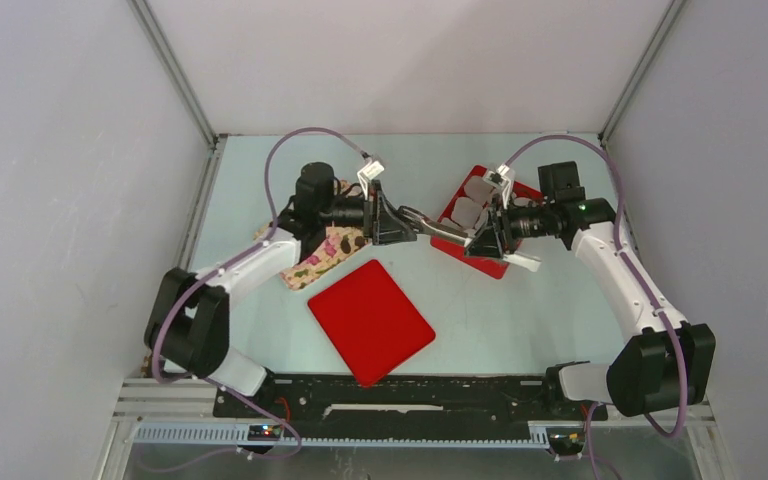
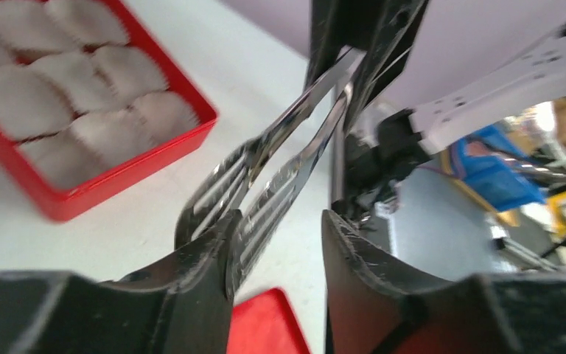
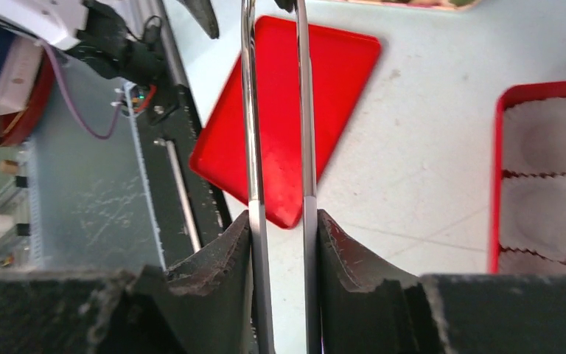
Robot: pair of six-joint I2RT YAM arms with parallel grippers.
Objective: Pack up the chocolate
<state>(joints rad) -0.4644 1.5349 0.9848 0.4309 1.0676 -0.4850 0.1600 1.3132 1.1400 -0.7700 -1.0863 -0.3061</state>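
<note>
The chocolate (image 1: pixel 344 243) is seen as a few dark lumps on a flowered tray (image 1: pixel 300 268) at the left, behind the left gripper (image 2: pixel 280 225) and apart from the tongs (image 1: pixel 428 224). The tongs are stretched between the two arms. Their handle end is clamped by the right gripper (image 3: pixel 284 221), both fingers pressed on the steel arms. Their slotted blades, drawn close together, lie inside the left gripper, whose jaws are parted: one finger is touched by a blade, the other stands clear.

A red box (image 2: pixel 133 173) of white paper cups (image 2: pixel 81 81) is set under the right gripper, and a red lid (image 1: pixel 370 320) lies flat nearer the bases. Everything is set on a pale green table (image 1: pixel 520 320) – enclosed by plain grey walls (image 1: pixel 410 60).

Much of the tray is covered by the left arm (so most lumps cannot be made out). The box is cut off in both wrist views, and the left one is blurred.
</note>
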